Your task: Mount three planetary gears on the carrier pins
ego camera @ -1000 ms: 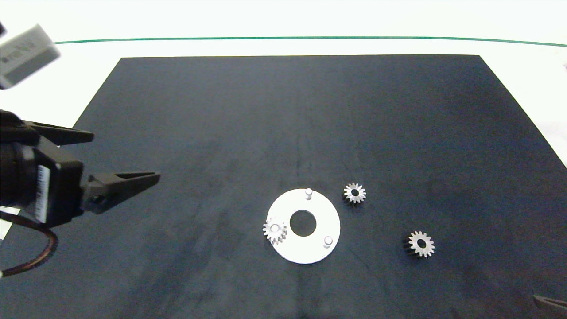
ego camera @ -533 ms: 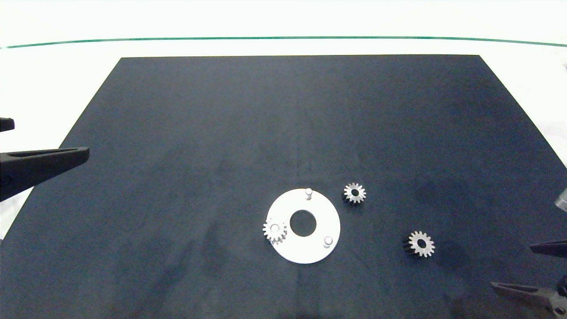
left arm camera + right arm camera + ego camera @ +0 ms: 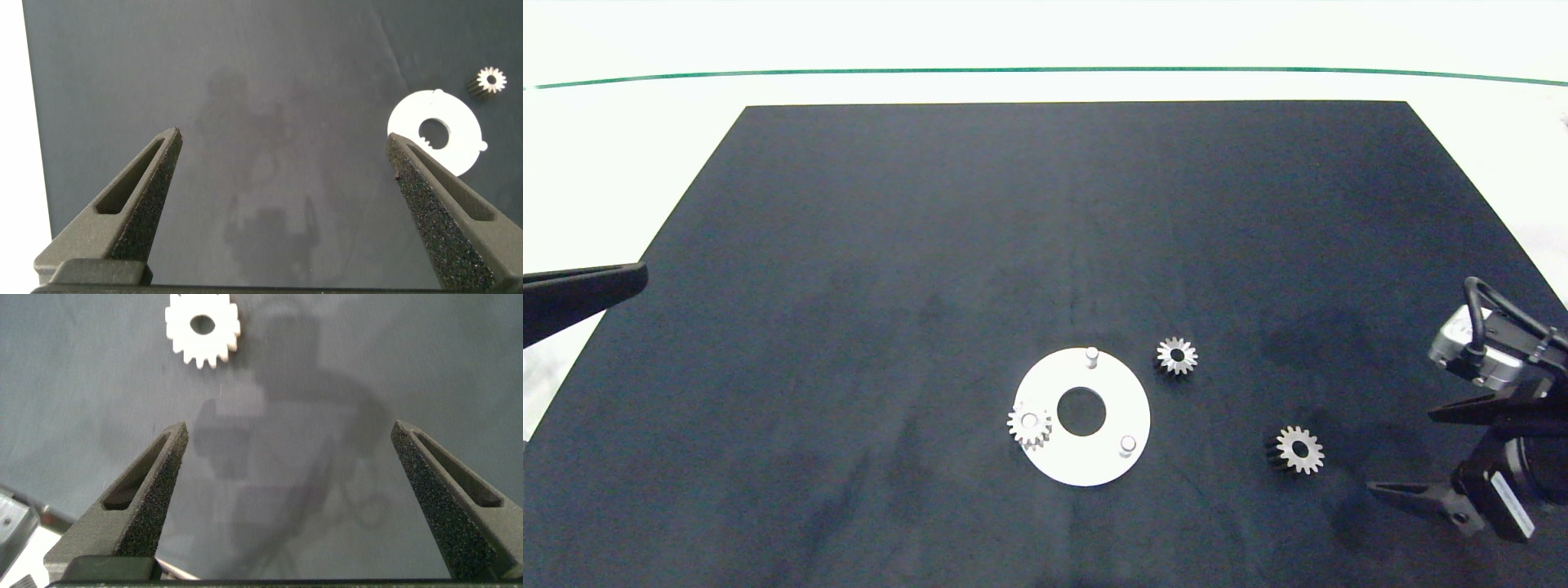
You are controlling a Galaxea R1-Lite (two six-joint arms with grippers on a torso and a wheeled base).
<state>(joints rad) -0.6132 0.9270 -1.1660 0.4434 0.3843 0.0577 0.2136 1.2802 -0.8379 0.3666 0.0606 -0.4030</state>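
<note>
- Left pincer (image 3: 584, 290) spread, pulled back to the surface's left edge.
- One planetary gear (image 3: 1029, 425) seated on the carrier (image 3: 1123, 400); two pins (image 3: 1092, 355) bare.
- Right pincer (image 3: 1433, 453) spread, newly arrived beside the nearest loose gear (image 3: 1299, 449); pickup likely next.

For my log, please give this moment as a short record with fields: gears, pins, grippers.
gear on pin: one, at the white disc's left edge
loose gears: two on the black mat, one beside the disc, one nearer the right gripper
free pins: two
right gripper: open, empty, right of the nearer gear
left gripper: open, empty, at the mat's left edge
</note>
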